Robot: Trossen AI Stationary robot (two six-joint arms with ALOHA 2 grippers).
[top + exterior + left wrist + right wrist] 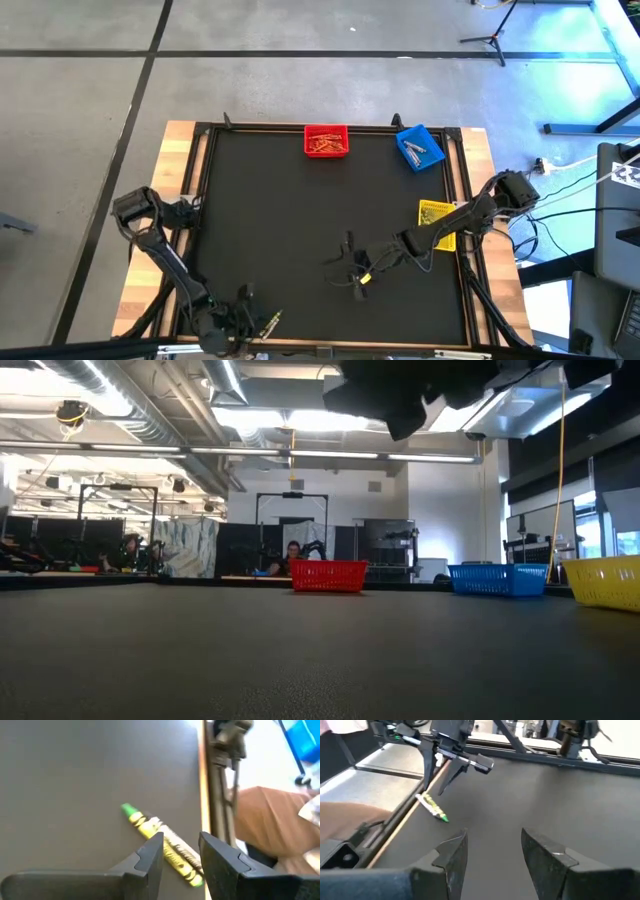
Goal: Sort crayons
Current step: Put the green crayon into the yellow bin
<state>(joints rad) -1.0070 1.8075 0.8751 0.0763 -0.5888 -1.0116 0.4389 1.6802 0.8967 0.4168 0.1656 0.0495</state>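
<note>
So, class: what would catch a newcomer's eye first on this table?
Three bright bins: a red bin of crayons at the far edge, a blue bin beside it, a yellow bin at the right. A green-tipped crayon lies near the front edge, with the open left gripper over it.

The left gripper [252, 318] sits at the mat's [290, 210] near edge, with two crayons [161, 843] lying on the mat directly beneath its parted fingers. The right gripper [350, 268] hovers over mid-mat, well apart from those crayons. Three bins stand beyond it: two [326, 141] [420, 147] at the far edge, one [437, 222] beside its arm.
</note>
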